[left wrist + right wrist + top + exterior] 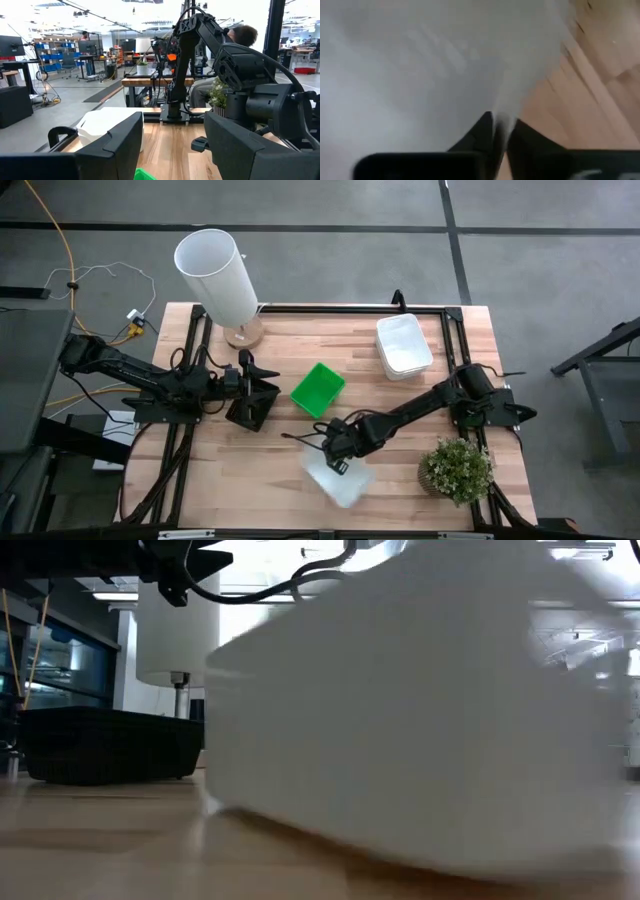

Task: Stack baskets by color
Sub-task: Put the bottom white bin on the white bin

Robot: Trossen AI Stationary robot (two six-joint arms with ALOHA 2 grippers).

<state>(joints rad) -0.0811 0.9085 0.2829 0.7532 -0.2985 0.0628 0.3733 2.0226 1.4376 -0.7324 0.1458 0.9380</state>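
High view shows the right gripper [337, 463] low over the front middle of the counter [270, 490], at the far edge of a white basket [340, 478] that looks blurred. Right wrist view puts that basket's thin wall [501, 100] running down between the two dark fingers [481, 132], jaws pinched closed on it; most of that picture is plain white plastic, so the basket's shape cannot be made out there. Low view is largely filled by the same white basket [420, 710], tilted, its edges soft.

Two more white baskets [403, 345] sit nested at the far right of the counter. A green basket stack [318, 389] lies near the middle, between the two arms. The left gripper [262, 388] rests over a black basket stack [250, 408] at the left, jaws half open with nothing between them; the arm covers part of that stack. A potted plant [457, 470] stands at the right front corner.
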